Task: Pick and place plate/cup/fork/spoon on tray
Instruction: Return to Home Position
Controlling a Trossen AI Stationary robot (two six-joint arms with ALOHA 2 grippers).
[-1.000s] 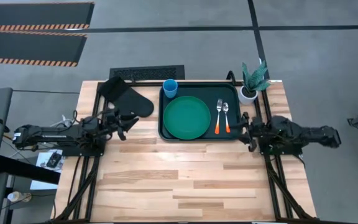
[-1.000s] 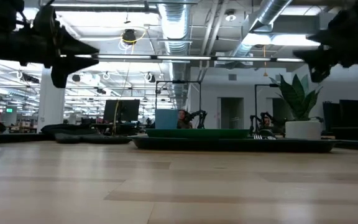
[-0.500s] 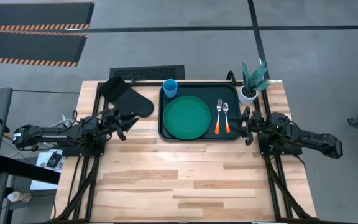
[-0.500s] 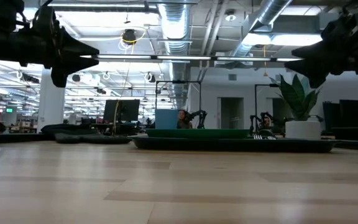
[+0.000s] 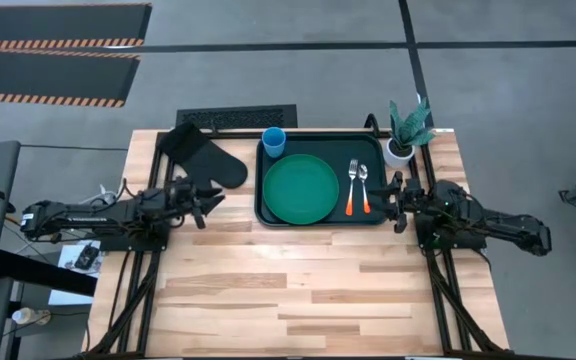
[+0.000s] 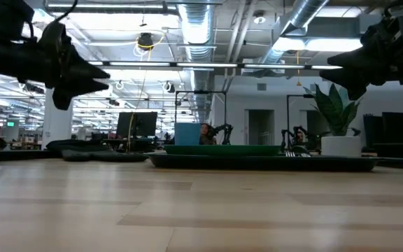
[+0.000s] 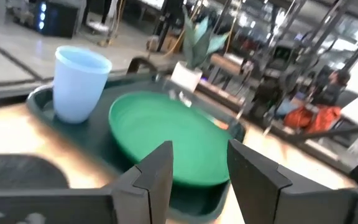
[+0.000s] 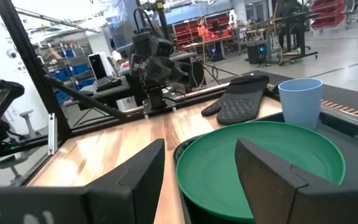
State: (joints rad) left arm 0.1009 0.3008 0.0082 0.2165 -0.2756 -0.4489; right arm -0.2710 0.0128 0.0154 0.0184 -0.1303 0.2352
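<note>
Loaded tray (image 5: 264, 205) lies between left gripper (image 5: 211, 200) and right gripper (image 5: 392, 200)

Tray (image 6: 257, 162) on table (image 6: 187, 210), left claw (image 6: 96, 75) and right claw (image 6: 338, 64) raised

My two arms are matte black and jointed, thin cables running along them, each ending in my blocky dark left gripper (image 5: 204, 199) and right gripper (image 5: 396, 202) with flat, angular, wedge-shaped fingers (image 8: 143, 167).

wooden table (image 5: 268, 290) bears the tray (image 5: 376, 215), oven mitt (image 5: 203, 157), plant pot (image 5: 399, 152).
</note>
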